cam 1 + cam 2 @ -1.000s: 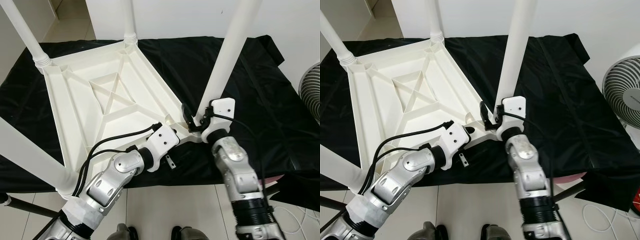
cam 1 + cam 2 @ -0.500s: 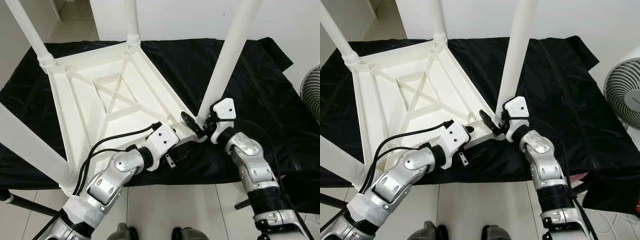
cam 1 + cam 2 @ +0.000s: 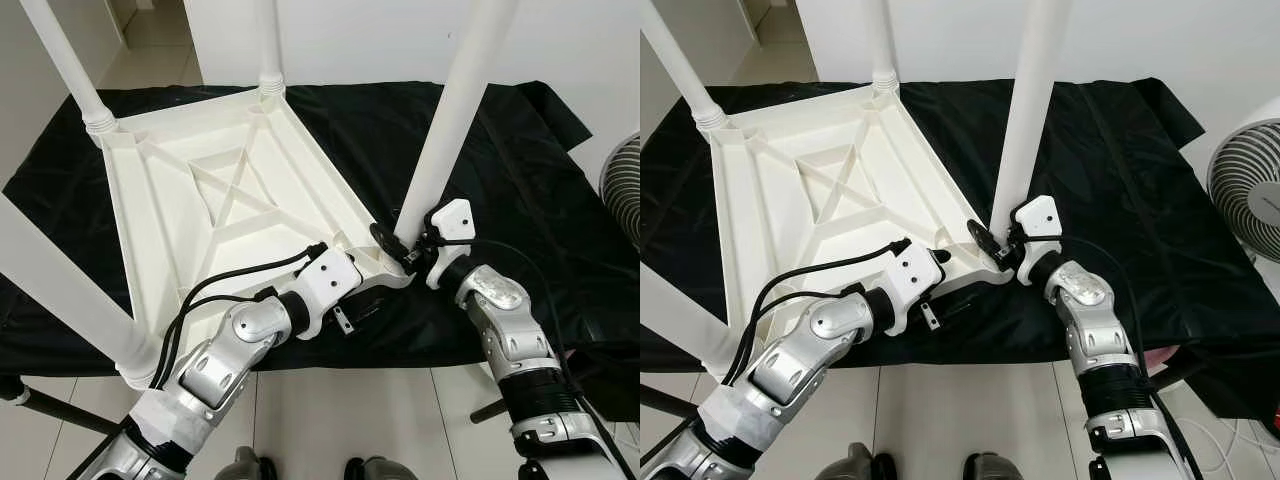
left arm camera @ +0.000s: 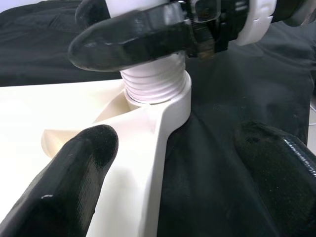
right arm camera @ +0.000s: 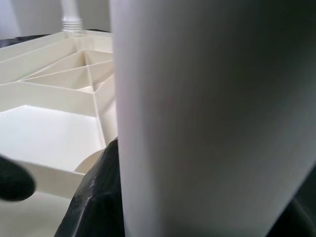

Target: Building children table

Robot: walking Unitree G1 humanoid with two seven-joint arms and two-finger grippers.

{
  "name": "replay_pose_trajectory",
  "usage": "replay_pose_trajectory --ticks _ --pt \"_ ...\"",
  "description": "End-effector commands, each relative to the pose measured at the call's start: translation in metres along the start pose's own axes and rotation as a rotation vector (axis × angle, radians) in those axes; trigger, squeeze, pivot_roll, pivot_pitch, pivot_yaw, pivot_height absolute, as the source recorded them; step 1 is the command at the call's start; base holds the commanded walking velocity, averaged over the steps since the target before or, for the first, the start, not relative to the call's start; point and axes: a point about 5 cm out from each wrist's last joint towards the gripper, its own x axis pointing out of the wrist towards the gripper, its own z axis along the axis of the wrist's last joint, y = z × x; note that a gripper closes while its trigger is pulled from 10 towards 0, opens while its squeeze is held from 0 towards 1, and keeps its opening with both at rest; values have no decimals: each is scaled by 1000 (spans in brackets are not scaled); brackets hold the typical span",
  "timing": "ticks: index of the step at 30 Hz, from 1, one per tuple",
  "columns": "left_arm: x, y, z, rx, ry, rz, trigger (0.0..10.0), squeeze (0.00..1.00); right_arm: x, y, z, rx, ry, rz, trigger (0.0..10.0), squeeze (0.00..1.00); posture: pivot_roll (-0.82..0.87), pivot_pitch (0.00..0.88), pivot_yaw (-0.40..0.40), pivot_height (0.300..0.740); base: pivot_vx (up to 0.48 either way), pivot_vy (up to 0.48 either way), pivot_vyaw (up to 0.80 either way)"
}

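While the white table (image 3: 210, 200) lies upside down on the black cloth (image 3: 520, 170), its fourth leg (image 3: 450, 110) stands almost upright in the near right corner socket (image 4: 163, 98), long axis running straight up from the threads. The right gripper (image 3: 400, 245) is wrapped around the base of that leg just above the socket, fingers closed on it, so it is plainly the nearer arm for any turning. The left gripper (image 4: 173, 163) sits low at the table's near edge, fingers spread wide, one over the white rim and one over the cloth, clamping nothing. From the left wrist view some threads seem exposed, so the leg is probably not fully screwed home.
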Motion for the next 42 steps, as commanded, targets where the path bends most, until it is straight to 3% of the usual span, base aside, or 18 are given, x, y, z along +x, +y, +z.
replay_pose_trajectory --ticks 1,5,10,12,15,17,20,28,29,30,31,34,40,41,42 --pt "0 -2 -1 6 0 -51 10000 0 -5 -4 -11 3 71 -102 10000 0 -116 78 33 740 0 0 0" --pt "0 -4 -1 4 -1 -55 10000 0 -3 1 -10 52 91 -249 10000 0 -117 80 33 740 0 0 0" --pt "0 -4 -2 5 -1 -56 10000 0 -3 4 -9 98 93 -330 10000 0 -117 80 33 740 0 0 0" --pt "-1 -3 -3 4 2 -52 10000 0 -5 9 -10 130 131 -485 10000 0 -116 82 27 740 0 0 0" --pt "-1 -3 -3 3 1 -50 10000 0 -8 11 -9 130 142 -573 10000 0 -114 84 21 740 0 0 0" --pt "-1 -3 -3 2 1 -46 10000 0 -12 14 -8 133 162 -709 10000 0 -114 89 16 740 0 0 0" --pt "-1 -2 -3 0 0 -40 10000 0 -11 22 -6 178 158 -749 10000 0 -113 93 16 740 0 0 0" --pt "-1 0 -2 -1 -2 -30 10000 0 -9 22 6 170 105 -727 10000 0 -114 95 18 740 0 0 0" --pt "-1 1 -1 -3 -4 -27 10000 0 -8 22 6 174 101 -717 10000 90 -113 99 26 740 0 0 0" --pt "-1 1 -1 -3 -4 -27 10000 0 -8 22 6 174 101 -717 10000 90 -113 99 26 740 0 0 0" --pt "-1 2 -1 -2 -5 -26 10000 0 -9 19 6 154 109 -719 10000 1000 -114 98 32 740 0 0 0" --pt "-1 2 -2 4 -2 -32 10000 0 -10 6 5 157 106 -705 10000 1000 -116 101 39 740 0 0 0" --pt "-1 2 0 6 -5 -36 10000 0 -6 -2 17 165 15 -634 10000 1000 -117 99 42 740 0 0 0" --pt "-1 2 0 7 -7 -39 10000 0 -3 -1 21 169 -8 -536 10000 1000 -117 99 42 740 0 0 0" --pt "-1 2 0 7 -7 -39 10000 0 -3 -1 21 169 -8 -536 10000 1000 -117 99 42 740 0 0 0"
